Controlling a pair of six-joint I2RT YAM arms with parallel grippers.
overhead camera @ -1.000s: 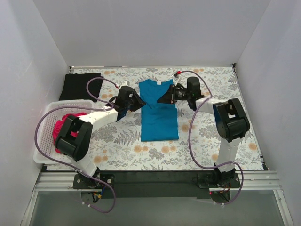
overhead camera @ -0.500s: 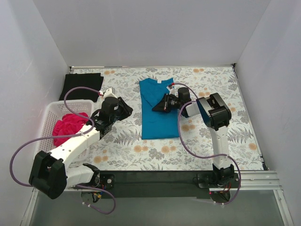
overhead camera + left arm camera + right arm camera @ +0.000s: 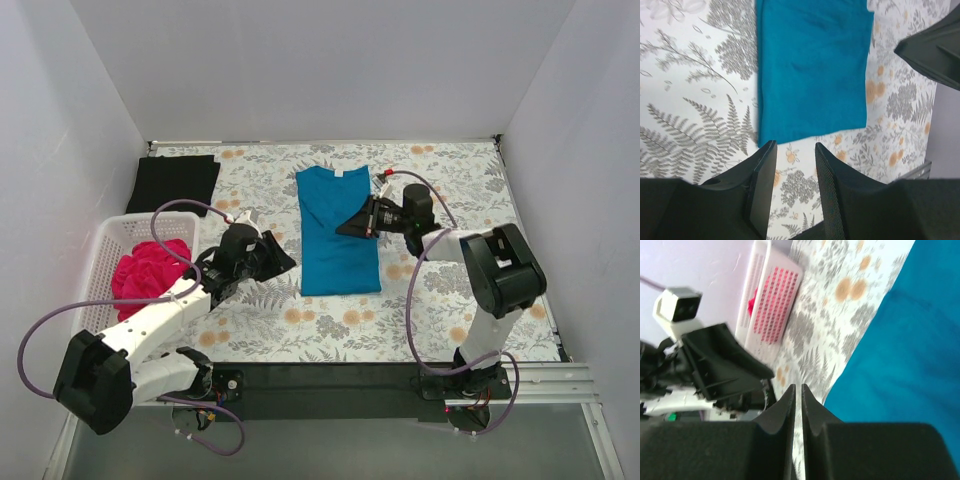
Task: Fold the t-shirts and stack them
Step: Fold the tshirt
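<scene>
Floral table cover (image 3: pixel 440 170): teal shirt (image 3: pixel 338 245) lies flat. Left gripper (image 3: pixel 794 150) jaws parted, empty, near its corner. Right gripper (image 3: pixel 797 389) jaws closed, empty.

Both wrist views crop the teal t-shirt (image 3: pixel 812 65), right end effector (image 3: pixel 343 228) covers part of it from above, magenta t-shirt (image 3: pixel 148 275) half-hidden in basket (image 3: pixel 95 300).

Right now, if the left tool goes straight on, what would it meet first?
Probably the near edge of the blue shirt, just ahead of the left tool; height over the flowered cloth is unclear.
</scene>
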